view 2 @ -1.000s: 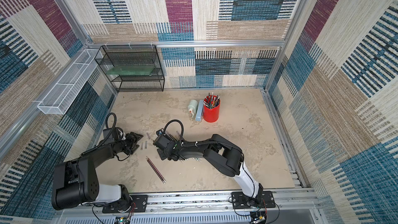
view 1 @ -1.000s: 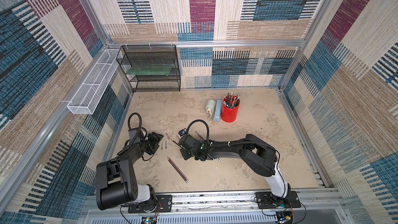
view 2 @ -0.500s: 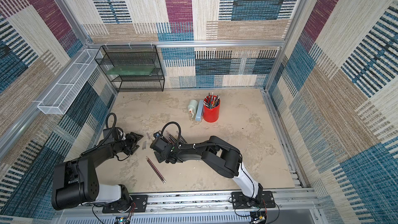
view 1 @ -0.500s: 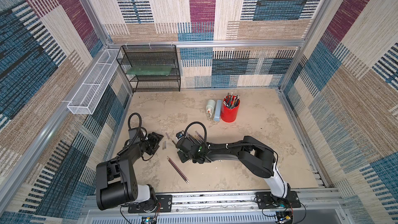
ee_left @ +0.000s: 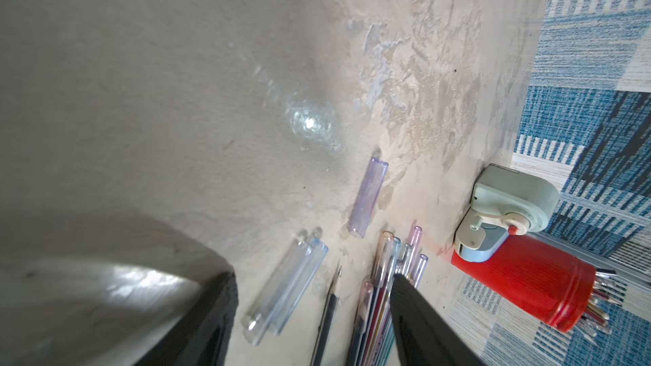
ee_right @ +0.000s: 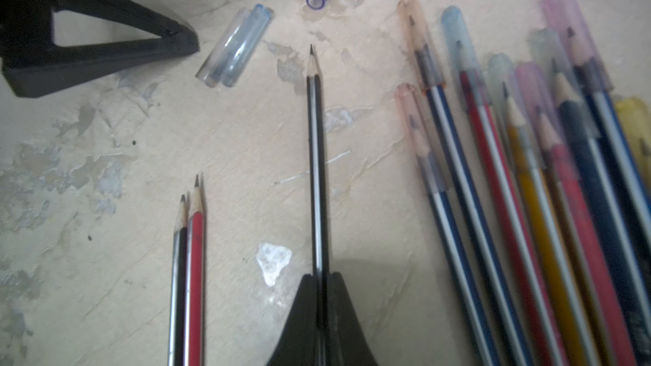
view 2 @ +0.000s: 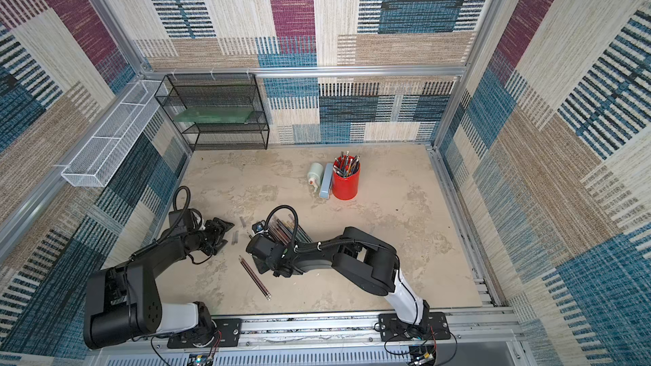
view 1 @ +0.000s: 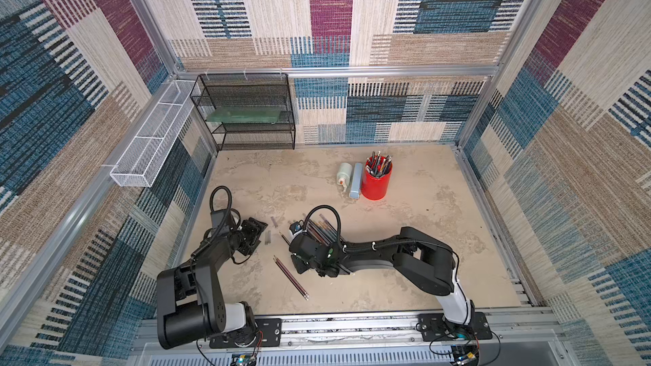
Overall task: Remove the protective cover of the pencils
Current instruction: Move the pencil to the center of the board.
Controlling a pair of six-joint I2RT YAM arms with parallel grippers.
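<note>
Right wrist cam, my right gripper point(ee_right: 321, 311) jaws clamped on a bare black pencil point(ee_right: 314, 156), left gripper point(ee_left: 311, 283) jaws apart near loose clear caps point(ee_left: 285, 286), capped pencils point(ee_right: 493, 163) alongside

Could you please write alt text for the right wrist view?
The right gripper is shut on a black pencil with a bare sharpened tip. On the table around it lie two more uncapped pencils, a fan of capped pencils and three loose clear caps.

3 bare pencils point(ee_right: 316, 170), 3 loose caps point(ee_right: 234, 45)
</note>
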